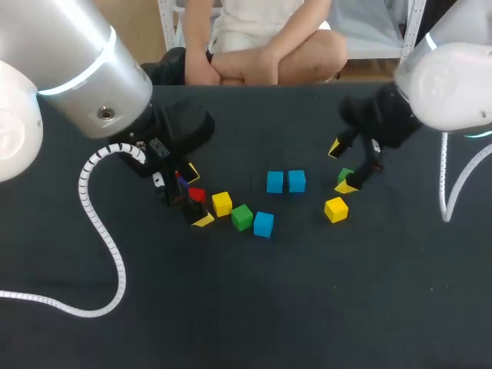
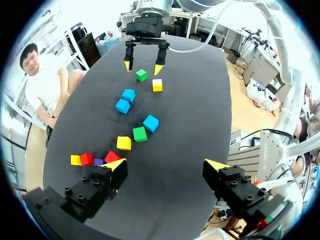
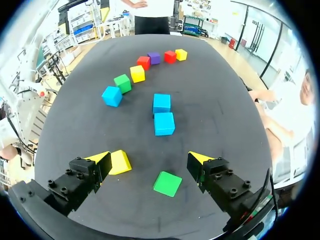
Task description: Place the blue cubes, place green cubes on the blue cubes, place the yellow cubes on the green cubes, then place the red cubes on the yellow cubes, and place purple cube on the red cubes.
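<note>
The right gripper [image 3: 148, 159] is held released above the table [image 1: 246, 307] with a green cube [image 3: 167, 183] between its spread fingers, the left gripper [image 2: 167, 165] is likewise released higher above the table, and a pair of blue cubes [image 1: 274, 182] is seen side by side between the two arms.

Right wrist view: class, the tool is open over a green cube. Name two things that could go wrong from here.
One: a yellow cube lies right beside one finger of the right tool, so coming down on the green cube could knock it aside. Two: the left tool is open well above the table, and might nudge the red cube packed among others if it comes down beside it.
</note>
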Robot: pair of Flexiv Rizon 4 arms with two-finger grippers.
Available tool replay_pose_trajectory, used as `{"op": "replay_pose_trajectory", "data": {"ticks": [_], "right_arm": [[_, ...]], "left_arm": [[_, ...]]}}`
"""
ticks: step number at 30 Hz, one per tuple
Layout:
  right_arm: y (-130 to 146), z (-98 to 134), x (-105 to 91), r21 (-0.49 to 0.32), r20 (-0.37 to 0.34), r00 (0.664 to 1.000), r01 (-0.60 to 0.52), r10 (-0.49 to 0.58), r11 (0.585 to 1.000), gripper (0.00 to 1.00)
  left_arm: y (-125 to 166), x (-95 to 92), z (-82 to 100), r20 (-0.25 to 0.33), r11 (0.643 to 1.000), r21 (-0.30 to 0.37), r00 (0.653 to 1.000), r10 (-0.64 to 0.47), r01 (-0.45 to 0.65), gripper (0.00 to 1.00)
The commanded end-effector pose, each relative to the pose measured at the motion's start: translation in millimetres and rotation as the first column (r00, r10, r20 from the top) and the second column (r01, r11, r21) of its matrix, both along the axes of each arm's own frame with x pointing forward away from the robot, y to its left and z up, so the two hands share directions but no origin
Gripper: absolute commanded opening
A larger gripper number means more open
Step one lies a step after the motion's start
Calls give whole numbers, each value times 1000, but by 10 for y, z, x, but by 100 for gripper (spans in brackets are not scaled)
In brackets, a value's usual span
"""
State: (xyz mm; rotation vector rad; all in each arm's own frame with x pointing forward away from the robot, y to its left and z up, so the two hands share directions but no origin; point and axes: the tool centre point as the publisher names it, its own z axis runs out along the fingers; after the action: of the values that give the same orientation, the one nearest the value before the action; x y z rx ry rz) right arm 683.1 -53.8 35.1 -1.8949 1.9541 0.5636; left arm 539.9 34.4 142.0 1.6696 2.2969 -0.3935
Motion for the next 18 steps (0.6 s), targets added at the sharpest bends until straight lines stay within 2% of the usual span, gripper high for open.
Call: {"op": "replay_pose_trajectory", "data": {"ticks": [1,18], "right_arm": [[-28,15,-58,4,12,1000,6,-6,1000,100],[-62,26,-74,15,21,1000,6,-6,1000,100]], "left_arm": [[0,9,3,-2,1000,2,1000,-2,2,100],[0,9,3,-2,1000,2,1000,-2,2,100]]}}
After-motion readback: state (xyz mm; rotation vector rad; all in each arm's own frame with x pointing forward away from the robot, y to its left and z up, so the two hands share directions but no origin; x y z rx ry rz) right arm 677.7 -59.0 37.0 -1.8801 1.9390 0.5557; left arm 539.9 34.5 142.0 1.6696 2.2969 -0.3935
